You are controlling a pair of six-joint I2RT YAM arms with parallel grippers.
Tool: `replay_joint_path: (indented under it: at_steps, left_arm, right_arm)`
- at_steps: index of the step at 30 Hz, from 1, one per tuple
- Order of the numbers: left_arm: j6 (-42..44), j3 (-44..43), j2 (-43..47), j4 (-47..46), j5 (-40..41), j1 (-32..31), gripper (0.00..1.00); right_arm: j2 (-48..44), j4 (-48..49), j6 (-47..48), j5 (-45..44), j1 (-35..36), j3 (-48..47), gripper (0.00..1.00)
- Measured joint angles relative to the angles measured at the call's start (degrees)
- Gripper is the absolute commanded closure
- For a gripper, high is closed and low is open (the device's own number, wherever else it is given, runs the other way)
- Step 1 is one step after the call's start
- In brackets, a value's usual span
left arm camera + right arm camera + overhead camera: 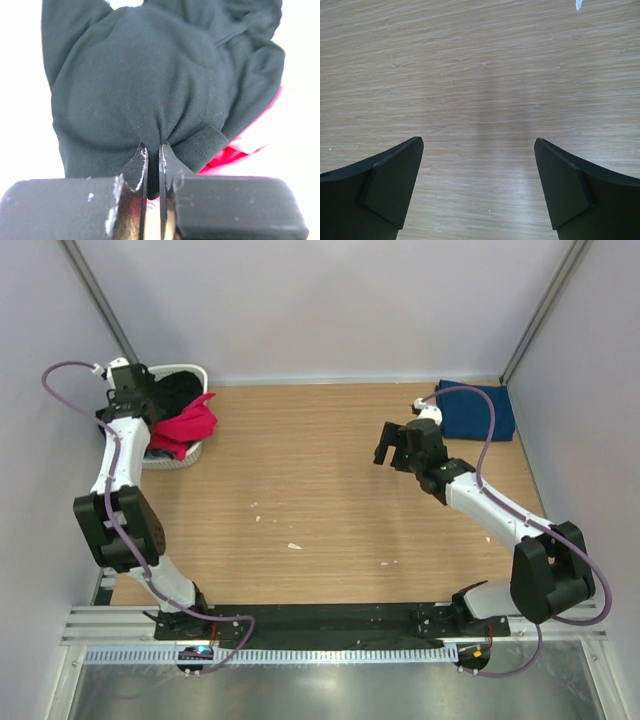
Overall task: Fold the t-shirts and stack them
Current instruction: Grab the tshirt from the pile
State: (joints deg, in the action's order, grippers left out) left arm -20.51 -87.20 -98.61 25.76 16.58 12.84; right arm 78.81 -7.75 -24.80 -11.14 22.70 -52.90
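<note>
the left pincer [152,150] is clamped on a thin fold of the black t-shirt [150,85] in the basket [168,462]. the right pincer [479,160] hangs open over the counter [320,510]. lifting could drag the red t-shirt [188,425] out too, or the pinch could slip.

Wooden table [330,500] with white basket [170,460], folded navy t-shirt [465,415], small scraps [294,546]
</note>
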Motion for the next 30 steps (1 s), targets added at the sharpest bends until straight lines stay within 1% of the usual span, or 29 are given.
replay_joint_path:
  at_steps: [4,8,11,17,18,21,22,24,25,28,30]
  left_arm:
    - [0.46,-0.15,4.52,2.03,-2.51,0.04,1.0]
    - [1.68,-2.58,6.93,4.42,-3.34,0.04,1.0]
    - [1.95,-3.93,7.17,4.7,-3.34,0.04,1.0]
    - [1.86,-3.74,5.77,4.76,-3.5,0.04,1.0]
    - [1.86,-3.41,5.31,4.48,-3.56,0.04,0.99]
    - [1.97,-2.99,3.21,4.46,-3.41,0.04,0.93]
    - [1.99,-2.99,2.47,4.35,-3.06,0.04,0.86]
    - [2.12,-3.13,0.79,4.35,-2.58,0.04,0.77]
    - [2.27,-3.5,-0.17,4.52,-2.58,0.04,0.58]
    - [2.99,-4.02,-2.34,4.52,-2.75,0.02,0.25]
    - [2.99,-3.98,-2.6,4.83,-3.08,0.02,0.2]
  right_arm:
    - [-0.42,-0.02,-0.57,0.15,0.0,0.35,0.0]
    - [-0.81,-0.04,-0.59,0.2,0.0,0.66,0.0]
    - [-0.85,-0.11,-0.63,0.39,0.0,0.74,0.0]
    - [-0.98,-0.39,-1.51,0.96,0.0,1.51,0.0]
    - [-1.07,-0.48,-1.75,0.98,0.0,1.92,0.0]
    - [-1.09,-0.87,-2.23,0.98,0.0,2.51,0.0]
    - [-1.09,-0.94,-2.32,0.98,0.0,2.64,0.0]
    - [-1.09,-0.98,-2.36,0.98,0.0,2.73,0.01]
    - [-1.09,-1.01,-2.36,1.01,0.0,2.75,0.0]
    - [-1.09,-1.03,-2.45,1.07,0.0,2.73,0.0]
    - [-1.09,-1.16,-2.58,1.33,0.0,2.75,0.0]
